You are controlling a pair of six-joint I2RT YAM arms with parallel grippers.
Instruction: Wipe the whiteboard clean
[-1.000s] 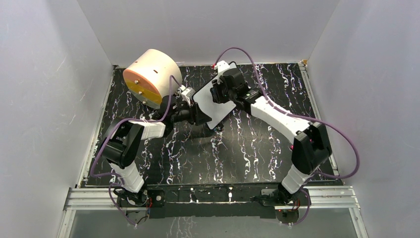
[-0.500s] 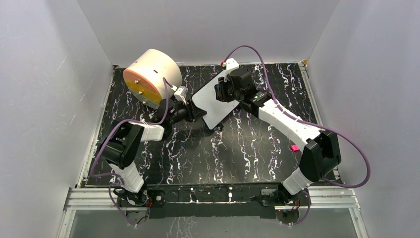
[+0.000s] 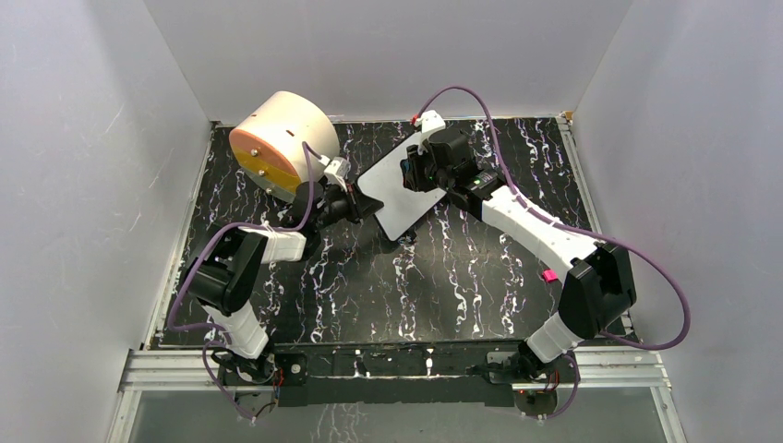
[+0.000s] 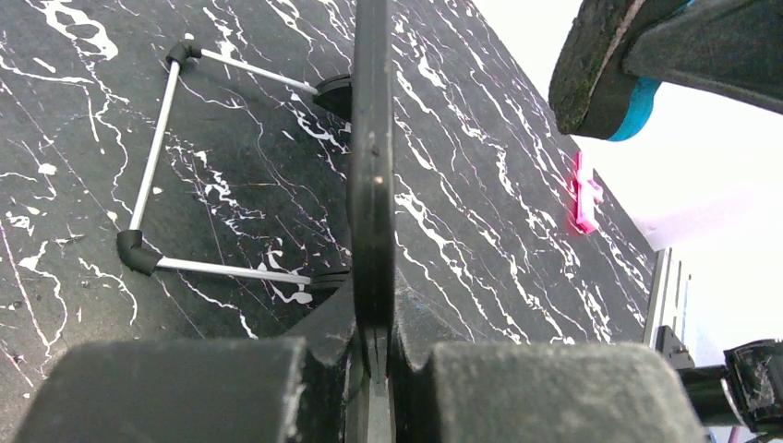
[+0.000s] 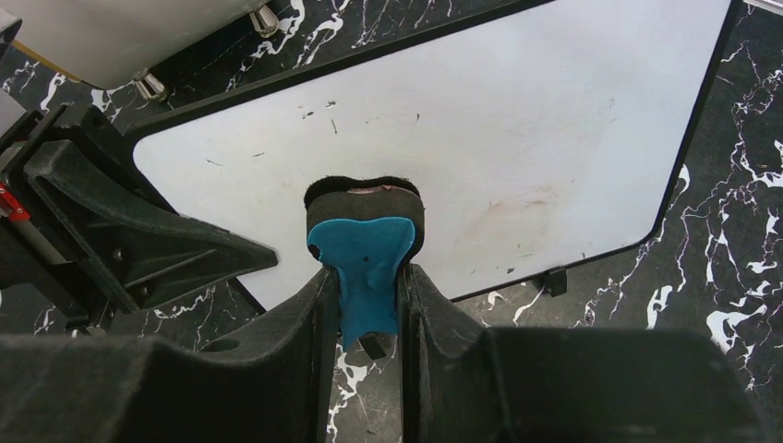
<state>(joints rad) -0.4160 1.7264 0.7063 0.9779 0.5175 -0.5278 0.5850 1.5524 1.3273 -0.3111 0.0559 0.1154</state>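
**Board clamped, eraser at its face**

The whiteboard (image 5: 517,138) is tilted above the marbled table (image 3: 443,277), one edge pinched tight between the left gripper's (image 4: 372,349) jaws. Its white face lies just ahead of the right gripper's (image 5: 367,309) jaws, which clasp a blue-backed eraser (image 5: 362,235). Whether the felt touches the board cannot be told. A cream cylinder (image 3: 277,143) stands near the left jaws.
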